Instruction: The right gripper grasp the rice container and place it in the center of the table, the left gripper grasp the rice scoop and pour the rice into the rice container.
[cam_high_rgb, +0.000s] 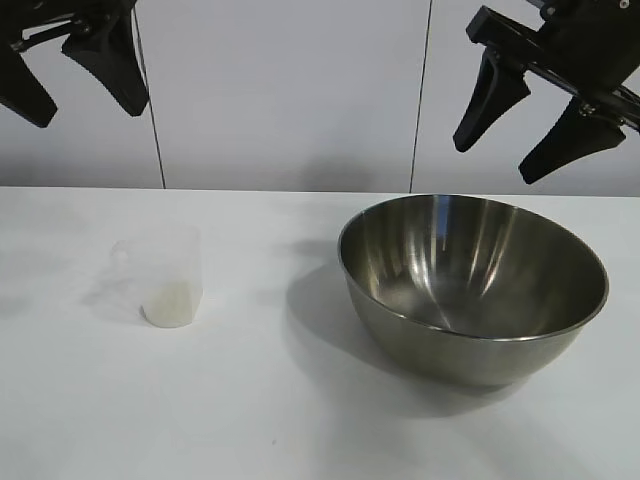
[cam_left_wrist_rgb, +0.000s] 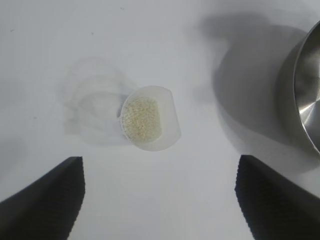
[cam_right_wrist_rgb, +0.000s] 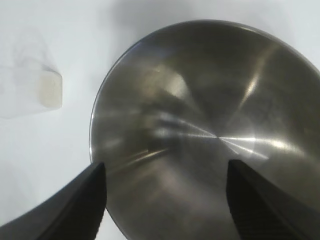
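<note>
The white table (cam_high_rgb: 270, 420) carries two vessels, and the bigger by far is the rice container (cam_high_rgb: 473, 285), a wide round steel bowl standing upright toward the table's right side, nearer that edge than the middle. Its outside is shiny, its inside brushed, and as far as I can see into it from the front and from above it holds only reflections and streaks of light. It throws a soft shadow onto the table toward the left. Well apart from it, over toward the left side of the table, stands the rice scoop (cam_high_rgb: 160, 275), a small translucent plastic cup, upright, slightly tapered, with a short tab at its rim. At its bottom lies the rice (cam_high_rgb: 170, 303), a shallow layer of cream-white grains that covers the floor of the cup and comes nowhere near the rim. The right gripper (cam_high_rgb: 538, 120) hangs in the air above the rice container, toward the far edge, its two black fingers spread apart and touching nothing. The left gripper (cam_high_rgb: 72, 82) hangs likewise above the left end of the table, over the rice scoop, its fingers wide apart and holding nothing.
</note>
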